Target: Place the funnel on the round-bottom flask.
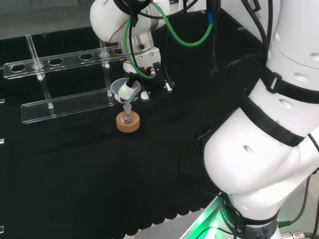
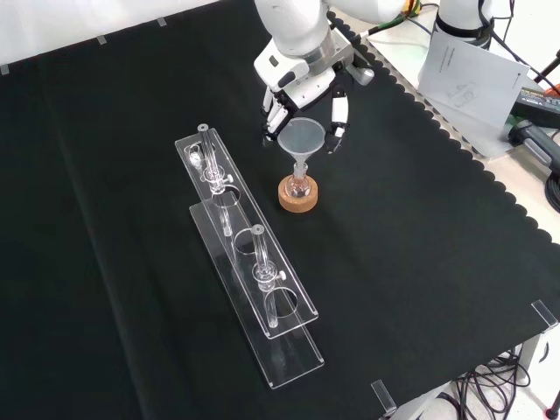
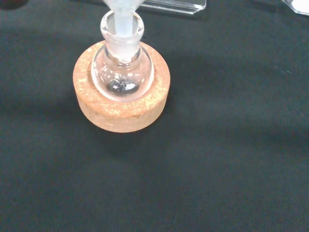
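A small clear round-bottom flask (image 3: 123,72) stands upright in a cork ring (image 3: 120,113) on the black cloth. The clear funnel (image 2: 302,140) is over it, and its stem (image 3: 123,19) reaches down into the flask's neck. In the head view the funnel (image 1: 123,89) leans a little above the flask (image 1: 128,118) and cork ring (image 1: 128,125). My hand (image 2: 306,74) comes in from above, with fingers (image 2: 337,122) curled down on either side of the funnel's cone. From the head view the hand (image 1: 142,64) is just right of the funnel.
A long clear plastic rack (image 2: 245,254) with holes and upright pegs lies left of the flask (image 2: 298,185) in the front view; the rack (image 1: 60,79) is behind it in the head view. Papers (image 2: 464,66) lie past the cloth's scalloped edge.
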